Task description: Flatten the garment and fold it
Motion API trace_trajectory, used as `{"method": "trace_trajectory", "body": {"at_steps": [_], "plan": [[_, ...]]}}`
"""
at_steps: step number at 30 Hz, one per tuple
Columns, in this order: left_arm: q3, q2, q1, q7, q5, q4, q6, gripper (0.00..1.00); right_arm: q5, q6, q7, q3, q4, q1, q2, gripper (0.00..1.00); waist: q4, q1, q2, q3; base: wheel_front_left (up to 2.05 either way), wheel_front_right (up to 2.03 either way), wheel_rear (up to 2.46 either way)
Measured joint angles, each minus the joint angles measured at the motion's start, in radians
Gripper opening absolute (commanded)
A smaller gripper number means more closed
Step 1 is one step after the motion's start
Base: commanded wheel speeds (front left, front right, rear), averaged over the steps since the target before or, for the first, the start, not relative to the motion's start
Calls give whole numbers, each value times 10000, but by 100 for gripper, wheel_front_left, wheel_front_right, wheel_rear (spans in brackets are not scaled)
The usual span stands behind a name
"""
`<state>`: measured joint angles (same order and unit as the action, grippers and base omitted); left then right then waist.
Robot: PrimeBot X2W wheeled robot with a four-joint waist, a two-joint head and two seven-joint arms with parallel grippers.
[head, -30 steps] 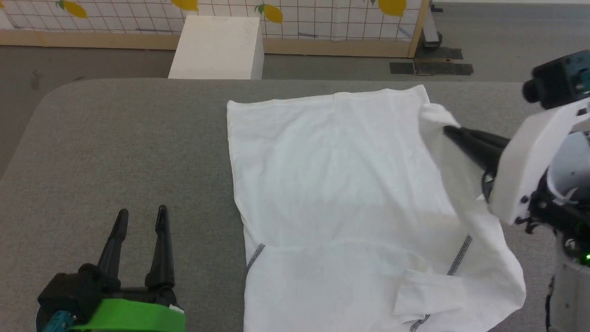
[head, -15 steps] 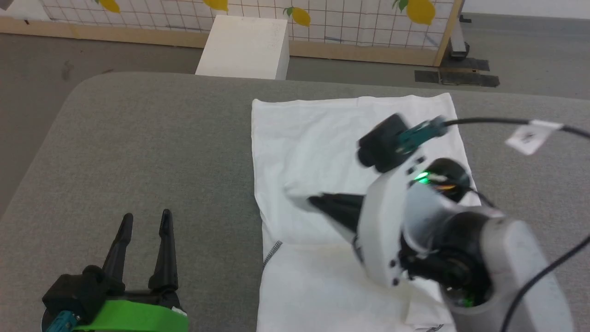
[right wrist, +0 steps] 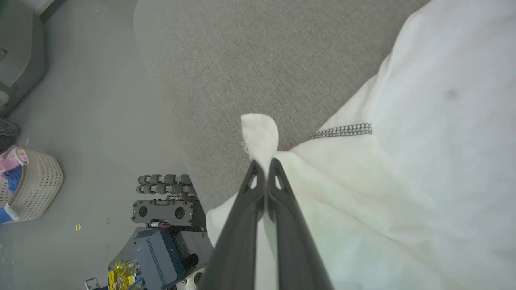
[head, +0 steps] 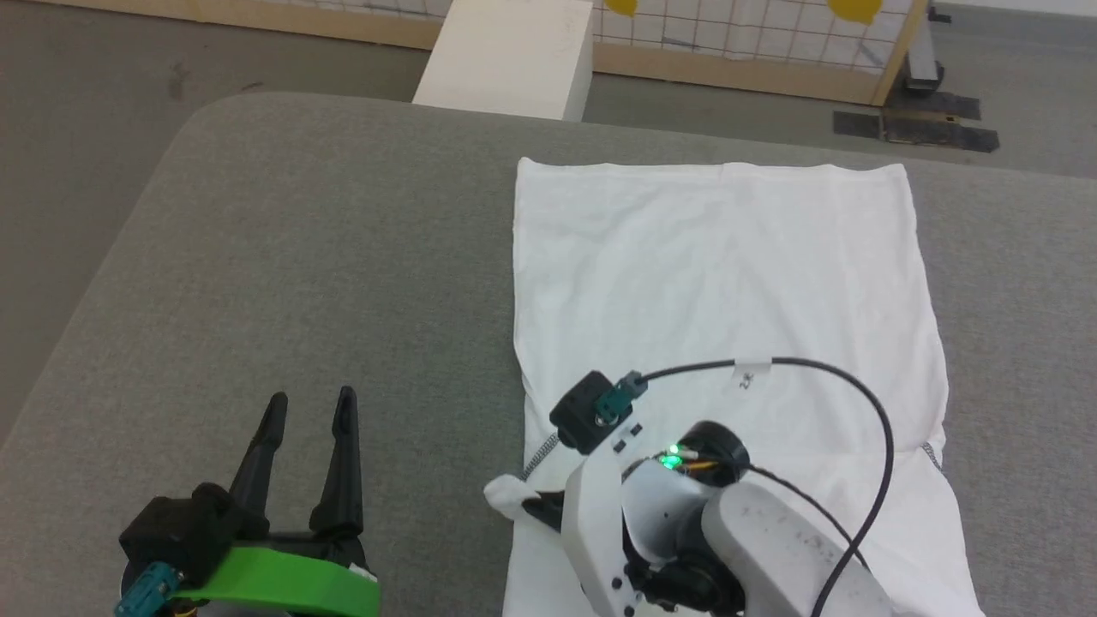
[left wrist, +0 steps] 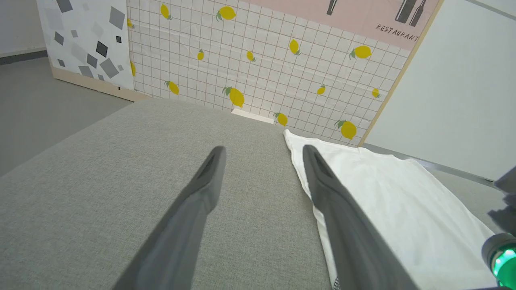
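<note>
Grey fabric table (head: 300, 257), white garment (head: 720, 274) spread flat

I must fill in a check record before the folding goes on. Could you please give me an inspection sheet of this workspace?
surface: grey fabric-covered table, rounded corner, no stains seen.
job's things: white thin-fabric T-shirt with grey zigzag seams, spread mostly flat; a small tip of cloth is pinched up at its near left edge.
clutter: nothing seen.
grippers: left gripper open, beside the shirt, holding nothing; right gripper shut on the shirt's cloth tip.
cables: black cable loops above the shirt near the right gripper.
surroundings: white rigid box and lemon-print grid panel beyond the table; woven basket on the floor.
</note>
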<state>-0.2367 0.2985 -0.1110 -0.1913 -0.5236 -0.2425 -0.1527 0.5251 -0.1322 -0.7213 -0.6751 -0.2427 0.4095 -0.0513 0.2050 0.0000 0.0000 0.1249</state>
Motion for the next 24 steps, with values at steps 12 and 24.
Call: {"method": "trace_trajectory", "body": {"at_steps": [12, 24], "plan": [[-75, -61, 60, -84, -48, 291, 56, 100, 1170, 0, 1850, -6, -769, 786, 21, 100, 15, 0, 0, -100, 0, 0, 0], [-82, 75, 28, -38, -27, -15, -61, 100, -2240, 2, 3218, 5014, 2412, 403, -1047, 100, -682, 0, 0, -369, 0, 0, 0]]}}
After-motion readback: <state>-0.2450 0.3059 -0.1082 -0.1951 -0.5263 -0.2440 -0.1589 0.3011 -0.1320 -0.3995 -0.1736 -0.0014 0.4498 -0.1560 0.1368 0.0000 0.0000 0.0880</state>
